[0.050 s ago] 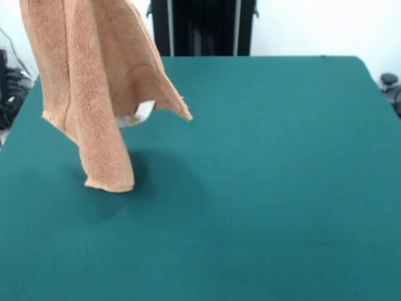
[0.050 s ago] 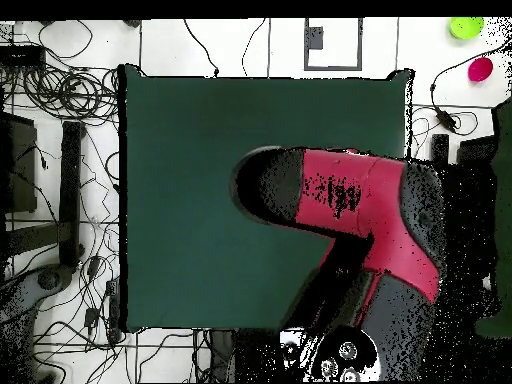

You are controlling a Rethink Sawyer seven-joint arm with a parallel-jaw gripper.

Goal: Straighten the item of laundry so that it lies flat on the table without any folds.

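The gripper is closed on the towel. From the front, the tan-orange towel hangs from above the top edge in long folds, its lowest corner touching or just above the green table at the left, a white label showing. From overhead, the red and black arm covers the towel.

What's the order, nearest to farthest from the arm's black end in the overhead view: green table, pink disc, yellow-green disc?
1. Green table: directly beneath arm's black end.
2. Pink disc and yellow-green disc: upper right, off the table; too close to call.
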